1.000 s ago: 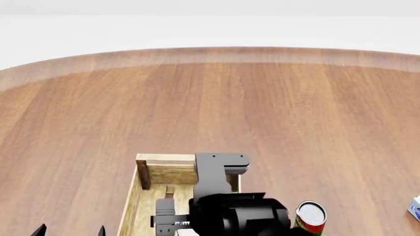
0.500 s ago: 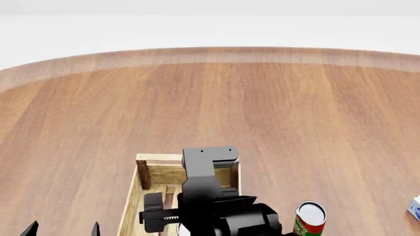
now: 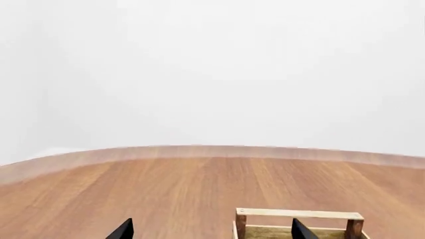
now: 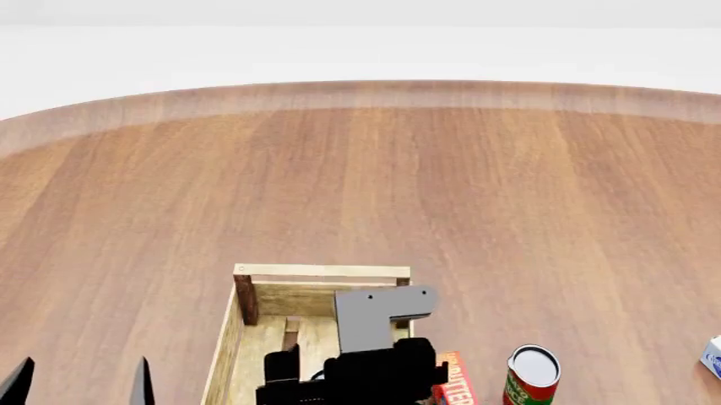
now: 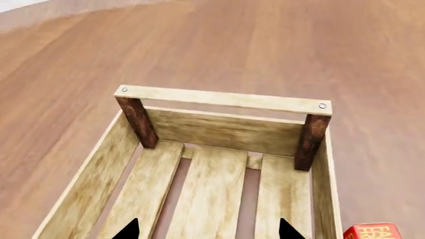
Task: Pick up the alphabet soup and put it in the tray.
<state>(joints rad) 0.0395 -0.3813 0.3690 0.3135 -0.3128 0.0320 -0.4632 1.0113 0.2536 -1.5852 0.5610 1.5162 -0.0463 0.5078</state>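
Observation:
The tray (image 4: 321, 272) is a light-wood crate with dark corner posts near the table's front edge. In the right wrist view its far wall (image 5: 219, 99) and bare slatted bottom show, with no can on the visible part. My right gripper (image 5: 207, 231) is open and empty over the tray's inside. My right arm (image 4: 360, 367) covers the tray's near part in the head view. My left gripper (image 4: 79, 386) is open and empty left of the tray, also in its wrist view (image 3: 211, 231), where the tray's far wall (image 3: 299, 214) shows. The alphabet soup is not in view.
A red-and-green labelled can (image 4: 532, 375) stands right of the tray. A red box (image 4: 454, 388) lies between them, also seen in the right wrist view (image 5: 371, 232). A blue-and-white thing (image 4: 712, 356) is cut off by the right edge. The round wooden table (image 4: 451, 186) stretches far ahead.
My right arm has drawn back and lower over the tray, uncovering the red box. A whitish thing seen under it earlier no longer shows. My left gripper has shifted left.

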